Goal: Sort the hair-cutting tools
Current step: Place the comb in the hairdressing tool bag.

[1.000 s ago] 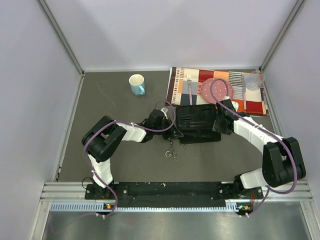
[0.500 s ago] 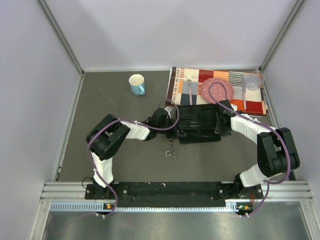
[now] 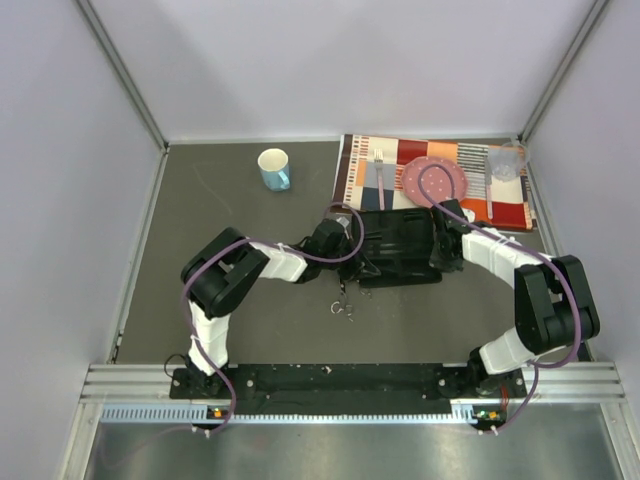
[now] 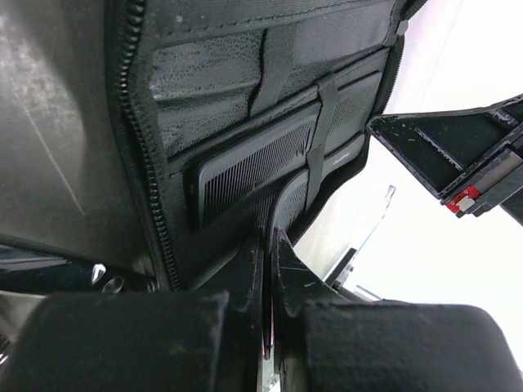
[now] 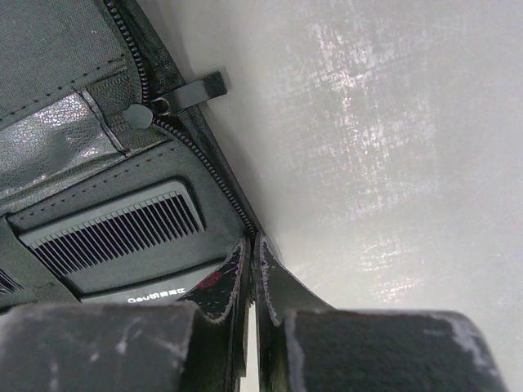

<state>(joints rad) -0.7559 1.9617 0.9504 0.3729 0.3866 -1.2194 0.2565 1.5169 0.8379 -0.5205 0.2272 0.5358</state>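
Left jaws and right jaws narrow, the left holding a black comb at the case's left side, the right pinching the case's right edge; comb (image 4: 245,167) strapped inside; scissors (image 3: 344,308) on the counter (image 3: 250,330) just near of it; uneven pulling could slip a grip or shake the comb out.

A black case (image 3: 398,250) lies open mid-table, just in front of a striped placemat (image 3: 352,190) bearing a fork (image 3: 379,175) and a pink plate (image 3: 437,181). The left gripper (image 3: 347,243) meets the case's left edge, and the right gripper (image 3: 438,248) meets its right edge. Small silver scissors (image 3: 343,308) lie just beside its near edge.
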